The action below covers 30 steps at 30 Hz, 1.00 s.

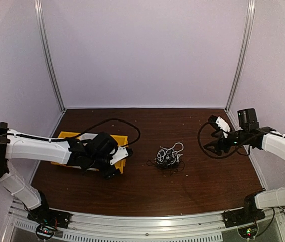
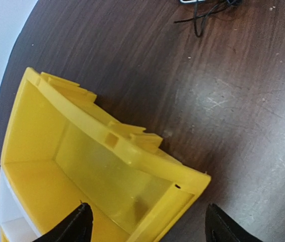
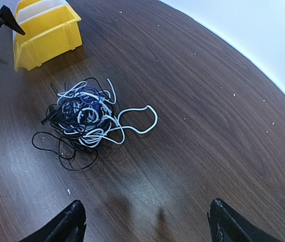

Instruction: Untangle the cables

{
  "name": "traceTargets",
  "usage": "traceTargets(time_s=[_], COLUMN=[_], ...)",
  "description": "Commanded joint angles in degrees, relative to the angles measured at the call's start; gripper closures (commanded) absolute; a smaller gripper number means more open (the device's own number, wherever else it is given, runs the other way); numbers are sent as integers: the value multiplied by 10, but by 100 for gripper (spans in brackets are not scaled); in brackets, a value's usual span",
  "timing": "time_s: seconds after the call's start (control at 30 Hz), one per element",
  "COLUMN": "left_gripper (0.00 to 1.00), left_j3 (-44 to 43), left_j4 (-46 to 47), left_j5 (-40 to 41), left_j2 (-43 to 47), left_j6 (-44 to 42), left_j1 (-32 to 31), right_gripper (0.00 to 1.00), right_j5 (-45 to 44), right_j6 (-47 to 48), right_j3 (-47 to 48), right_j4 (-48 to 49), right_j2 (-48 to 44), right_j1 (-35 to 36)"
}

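The cables [image 1: 168, 157] lie in one small tangle of white, black and purple cords at the table's middle. The right wrist view shows the tangle [image 3: 84, 118] with a white loop trailing to its right. My left gripper [image 1: 113, 170] is open and empty, hovering over the right end of the yellow bin [image 1: 120, 164], its jaws straddling the bin's corner [image 2: 183, 186]. My right gripper [image 1: 214, 146] is open and empty, held above the table to the right of the tangle. A few black cord ends [image 2: 203, 15] show at the top of the left wrist view.
The yellow bin [image 3: 47, 35] stands left of the tangle, with a white section in its middle. A thick black arm cable [image 1: 127, 123] loops behind the bin, another [image 1: 203, 143] by the right gripper. White walls close in the dark wooden table [image 1: 147, 189].
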State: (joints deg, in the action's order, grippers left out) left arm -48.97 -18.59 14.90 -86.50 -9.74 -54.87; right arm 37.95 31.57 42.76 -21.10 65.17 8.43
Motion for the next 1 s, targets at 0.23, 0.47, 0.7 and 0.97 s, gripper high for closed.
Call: traceTargets(time_s=[0.23,0.47,0.7,0.97], left_gripper=[34,39,46,50], left_j3=[-118,-267,-442,-550], left_j4=[43,82,89,105], left_j5=[67,41,7,-68], left_j2=[-130,-255,-384,-464], left_j6=[-82,-101,-142,-200], left_j1=[9,54,113,142], right_gripper=[16,16,17,17], right_j5=[25,27,32,27], right_j6=[5,7,6,5], right_j3=[-15,-23,-30,-33], right_j4=[11,7,8,10], right_j2=[7,-6,-17,-13], right_j1=[12,13,13,13])
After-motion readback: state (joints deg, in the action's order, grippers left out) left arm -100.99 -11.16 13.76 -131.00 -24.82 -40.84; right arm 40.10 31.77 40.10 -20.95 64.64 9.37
